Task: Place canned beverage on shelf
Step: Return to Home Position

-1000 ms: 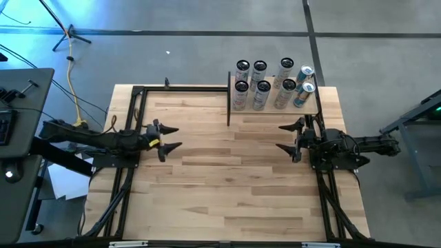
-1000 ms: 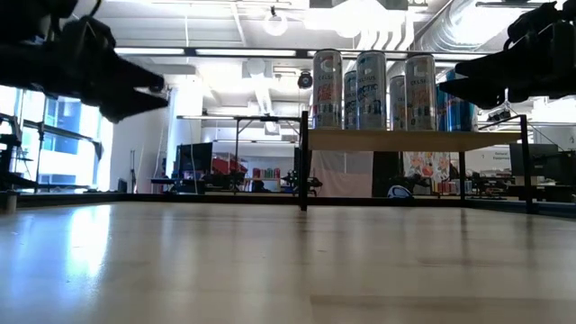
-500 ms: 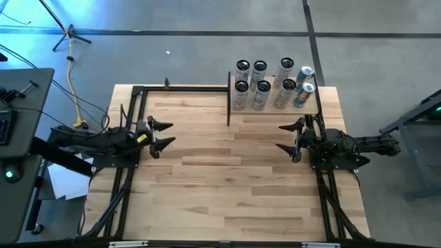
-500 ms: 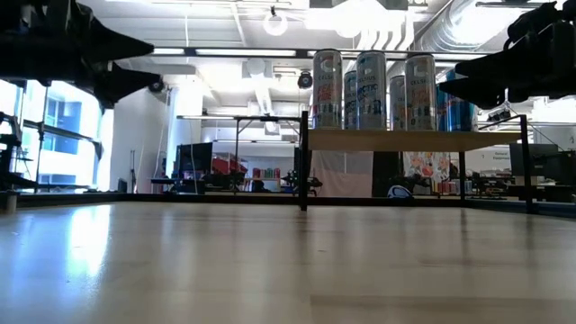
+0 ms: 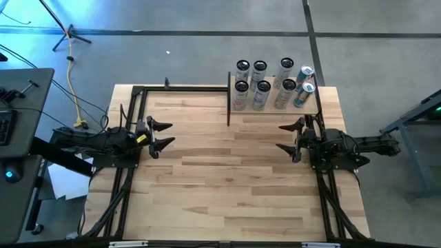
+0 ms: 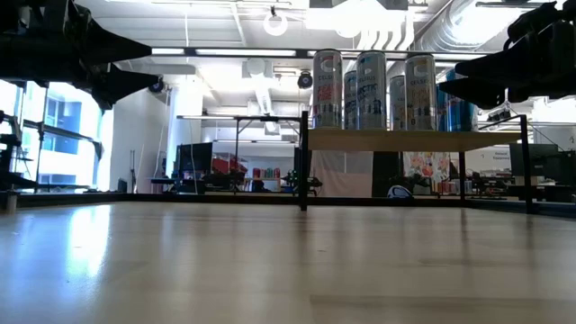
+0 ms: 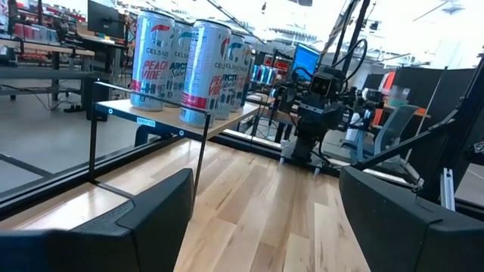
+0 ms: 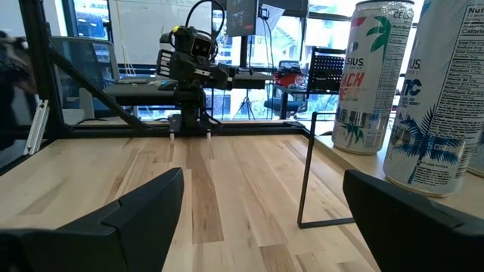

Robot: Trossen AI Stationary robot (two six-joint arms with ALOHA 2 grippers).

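Several tall beverage cans (image 5: 272,86) stand upright on their bases on the shelf (image 5: 270,112), a small wood board on thin black posts at the table's far right. The low view shows the cans (image 6: 369,90) on the board (image 6: 414,139). My left gripper (image 5: 163,134) hovers open near the table's left edge, pointing level toward the right, with nothing between its fingers (image 7: 151,215). My right gripper (image 5: 289,138) hovers open at the right edge, just nearer than the shelf, and points left. In its wrist view the cans (image 8: 370,75) stand close beside it.
Black frame rails run along the table's left side (image 5: 127,172), right side (image 5: 324,200) and far edge (image 5: 182,87). The wide wooden tabletop (image 5: 227,172) spreads between the two grippers. Each wrist view shows the other arm across the table (image 7: 314,113) (image 8: 193,68).
My left gripper has drawn back toward the table's left edge and risen, tipping up to point level; it has held still for the last half second. Its fingers have stayed open. The cans and the right arm have not moved.
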